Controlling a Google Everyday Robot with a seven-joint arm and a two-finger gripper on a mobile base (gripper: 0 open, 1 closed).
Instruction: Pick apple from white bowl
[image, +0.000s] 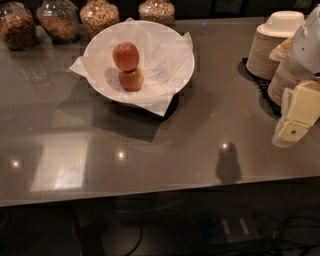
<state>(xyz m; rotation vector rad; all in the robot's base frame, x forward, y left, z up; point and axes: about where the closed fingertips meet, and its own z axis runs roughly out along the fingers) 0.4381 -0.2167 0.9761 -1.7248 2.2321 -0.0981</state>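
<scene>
The jaws are wide open. The gripper (295, 120) hangs at the right edge, above the bench (175, 150), just beside the stacked beige bowls (267, 47) and well apart from the white bowl (176, 42). The apple (125, 56), deep red and glossy, lies in this bowl on crinkled white paper (165, 70). It touches a paler apple (131, 80) on its near side. Behind the bowl stand glass jars (99, 15).
</scene>
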